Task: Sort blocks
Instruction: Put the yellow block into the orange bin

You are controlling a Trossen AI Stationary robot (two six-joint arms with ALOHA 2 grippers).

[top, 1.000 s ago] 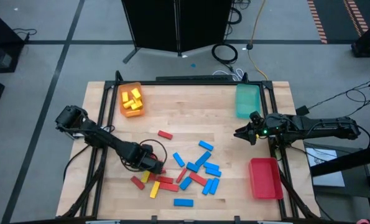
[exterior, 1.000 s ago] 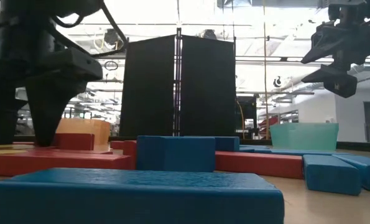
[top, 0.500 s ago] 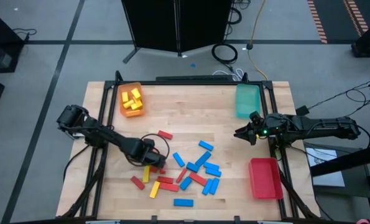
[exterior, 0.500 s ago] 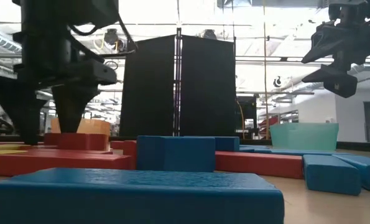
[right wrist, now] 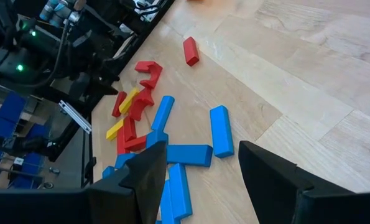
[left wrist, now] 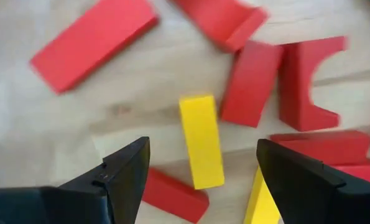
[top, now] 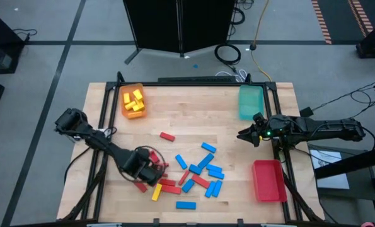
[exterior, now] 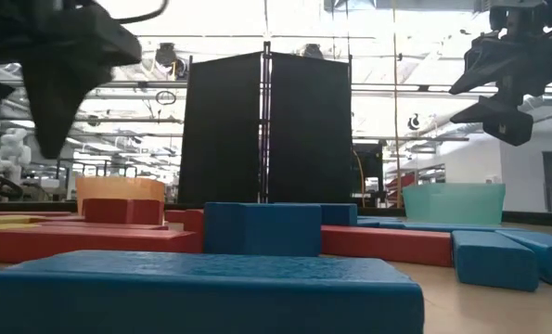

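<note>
Yellow block (left wrist: 201, 140) lies flat between the left gripper (left wrist: 200, 171) fingers, long axis pointing away from them. Fingers spread apart, empty.

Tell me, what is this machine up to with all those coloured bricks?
It is sorting blocks by colour. The left gripper hangs with open jaws over a yellow block in the mixed pile near the table's front, holding nothing. Some yellow blocks already lie in the orange tray. The teal tray and red tray look empty. The right gripper waits at the table's right side, jaws open.
</note>
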